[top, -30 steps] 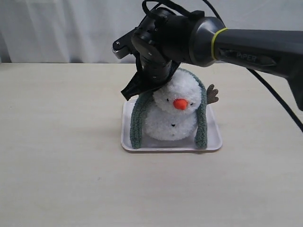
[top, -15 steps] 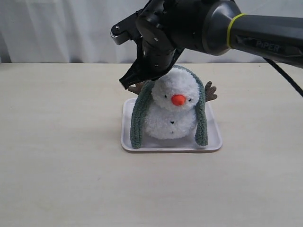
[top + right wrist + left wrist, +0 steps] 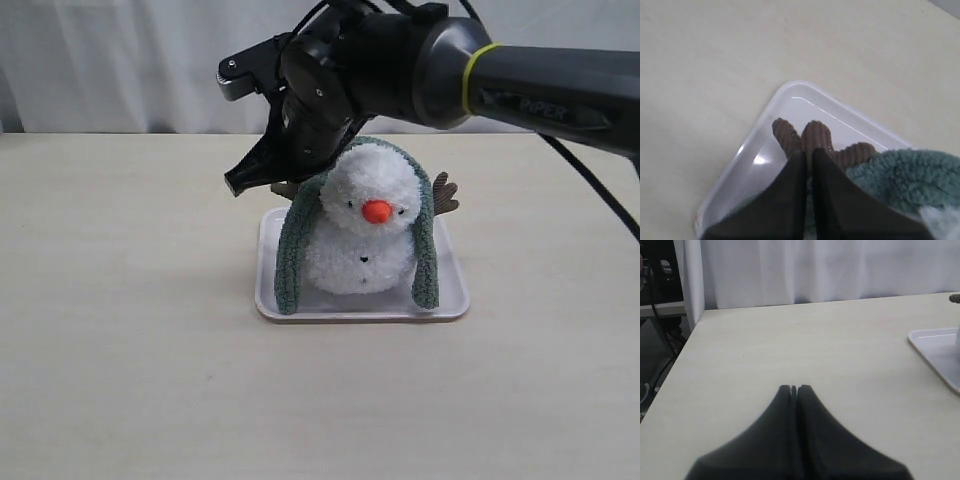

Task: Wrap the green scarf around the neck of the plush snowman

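Green scarf (image 3: 288,250) draped over plush snowman (image 3: 365,245); right gripper (image 3: 240,186) closed, empty, just beside

One plush snowman (image 3: 365,250), one green scarf (image 3: 288,262), one white tray (image 3: 452,292), two claws: left claw (image 3: 793,388), right claw (image 3: 807,153).

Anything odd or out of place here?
Yes: the green scarf lies over the top of the plush snowman, across its head like a hood, both ends hanging down to the white tray, not at the neck. Nothing looks spilled or damaged.

Dark grey arm (image 3: 545,95), yellow ring (image 3: 470,72), black pincer (image 3: 238,184)
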Controlling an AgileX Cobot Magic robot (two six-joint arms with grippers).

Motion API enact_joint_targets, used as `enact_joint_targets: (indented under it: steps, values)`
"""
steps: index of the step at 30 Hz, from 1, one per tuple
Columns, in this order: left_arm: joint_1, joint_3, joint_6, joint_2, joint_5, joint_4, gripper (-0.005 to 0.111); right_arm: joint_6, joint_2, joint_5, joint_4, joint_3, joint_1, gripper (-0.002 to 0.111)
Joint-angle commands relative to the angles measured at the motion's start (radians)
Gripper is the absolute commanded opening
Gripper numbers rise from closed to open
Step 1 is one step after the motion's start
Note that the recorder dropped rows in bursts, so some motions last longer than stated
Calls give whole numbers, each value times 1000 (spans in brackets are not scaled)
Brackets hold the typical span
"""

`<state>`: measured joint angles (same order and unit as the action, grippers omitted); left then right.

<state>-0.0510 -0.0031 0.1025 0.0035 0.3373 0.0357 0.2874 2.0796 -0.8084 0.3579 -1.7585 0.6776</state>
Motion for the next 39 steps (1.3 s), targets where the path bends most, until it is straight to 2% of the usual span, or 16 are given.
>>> enact_joint_targets:
  steps: [1, 13, 23, 29, 31, 33, 36, 39]
  values:
    - [-7, 3, 1, -4, -15, 3, 0, -7, 36, -20, -6, -4, -1, 4]
    - [-7, 3, 1, -4, -15, 3, 0, -22, 51, -185, -8, -4, -1, 4]
    - [-7, 3, 1, -4, -15, 3, 0, -97, 16, -207, -68, -4, -1, 4]
    - [-7, 3, 1, -4, -15, 3, 0, -199, -27, -220, -226, -4, -1, 5]
    - [-7, 3, 1, -4, -13, 3, 0, -255, -34, -230, -326, -4, -1, 10]
    - [-7, 3, 1, -4, -13, 3, 0, -311, -35, -245, -442, -2, -1, 20]
    - [-7, 3, 1, -4, -13, 3, 0, -366, -33, -251, -576, 19, -1, 41]
    - [-7, 3, 1, -4, -13, 3, 0, -350, -33, -270, -596, 56, -1, 63]
